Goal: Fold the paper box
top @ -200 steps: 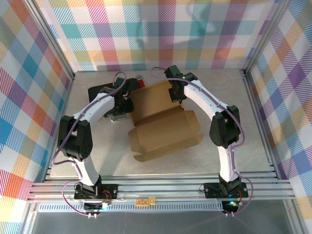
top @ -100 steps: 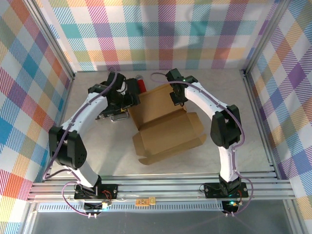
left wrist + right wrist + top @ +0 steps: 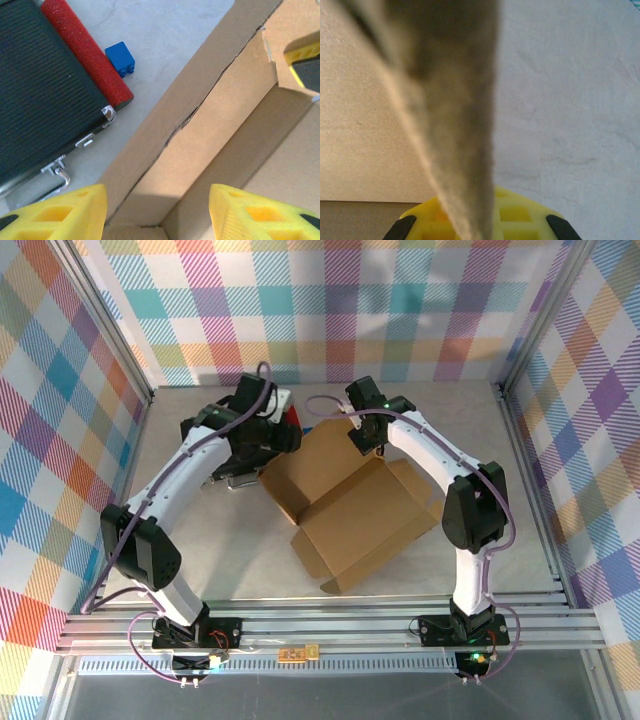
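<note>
A brown paper box [image 3: 345, 505], partly formed, lies on the pale table [image 3: 200, 550] in the middle of the workspace. From above, its length runs on a diagonal from far left to near right, and its inner crease runs the other way. Both arms reach to the far end of the box, and the near right end lies free of them. The left gripper [image 3: 268, 440] hangs over the far left edge. In its wrist view the two yellow fingers [image 3: 55, 212] stand well apart, holding nothing, with a raised cardboard wall running up between them and away toward the far right. Just left of that wall lie a black case [image 3: 40, 90], a red cylinder [image 3: 85, 50] and a small blue block [image 3: 120, 59]. The right gripper [image 3: 366, 440] is at the far edge of the box, just right of the left one. It is closed on a cardboard flap, whose blurred edge rises straight out of it in the right wrist view. The left gripper looks best placed for the coming fold, since the wall, though well below its open fingers, lines up with its reach. Closing there would likely catch only air while the right gripper steadies the sheet.
</note>
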`<state>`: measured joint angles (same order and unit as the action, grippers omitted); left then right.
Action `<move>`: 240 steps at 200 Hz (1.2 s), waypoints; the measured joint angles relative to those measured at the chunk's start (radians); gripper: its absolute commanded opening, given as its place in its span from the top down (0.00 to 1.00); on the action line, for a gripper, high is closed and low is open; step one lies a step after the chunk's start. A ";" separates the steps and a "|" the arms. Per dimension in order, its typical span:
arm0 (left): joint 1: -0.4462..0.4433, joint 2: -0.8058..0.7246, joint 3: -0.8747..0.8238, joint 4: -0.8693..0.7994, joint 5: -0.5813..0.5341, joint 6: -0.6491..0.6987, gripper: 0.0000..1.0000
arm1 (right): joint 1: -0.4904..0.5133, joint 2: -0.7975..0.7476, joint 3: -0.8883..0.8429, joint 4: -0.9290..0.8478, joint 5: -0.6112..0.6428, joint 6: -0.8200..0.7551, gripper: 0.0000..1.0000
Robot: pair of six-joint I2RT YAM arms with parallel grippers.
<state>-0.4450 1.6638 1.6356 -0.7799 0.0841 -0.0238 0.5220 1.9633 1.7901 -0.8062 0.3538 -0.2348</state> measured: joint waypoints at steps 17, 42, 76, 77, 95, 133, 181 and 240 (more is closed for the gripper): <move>-0.018 0.013 -0.005 0.014 -0.038 0.028 0.57 | 0.000 -0.004 -0.009 0.003 -0.003 -0.018 1.00; -0.020 -0.001 -0.032 0.023 -0.114 -0.016 0.61 | 0.000 -0.005 -0.013 0.005 -0.002 -0.030 1.00; 0.082 -0.159 -0.228 0.044 -0.119 -0.291 0.60 | -0.006 -0.005 -0.023 0.007 0.000 -0.035 1.00; 0.092 -0.169 -0.241 0.048 -0.115 -0.303 0.60 | -0.006 -0.005 -0.024 0.007 0.000 -0.035 1.00; 0.225 -0.299 -0.399 0.095 -0.058 -0.520 0.58 | -0.011 -0.005 -0.029 0.005 0.000 -0.034 1.00; 0.289 -0.375 -0.545 0.177 0.028 -0.933 0.56 | -0.018 -0.005 -0.029 0.005 -0.003 -0.020 1.00; 0.269 -0.363 -0.666 0.318 0.111 -1.336 0.51 | -0.018 -0.005 -0.029 0.005 -0.007 -0.008 1.00; 0.220 -0.305 -0.695 0.441 0.163 -1.532 0.51 | -0.018 -0.005 -0.029 0.005 -0.008 0.000 1.00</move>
<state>-0.2249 1.3590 0.9409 -0.3393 0.2466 -1.5555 0.5037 1.9587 1.7615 -0.8013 0.3462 -0.2352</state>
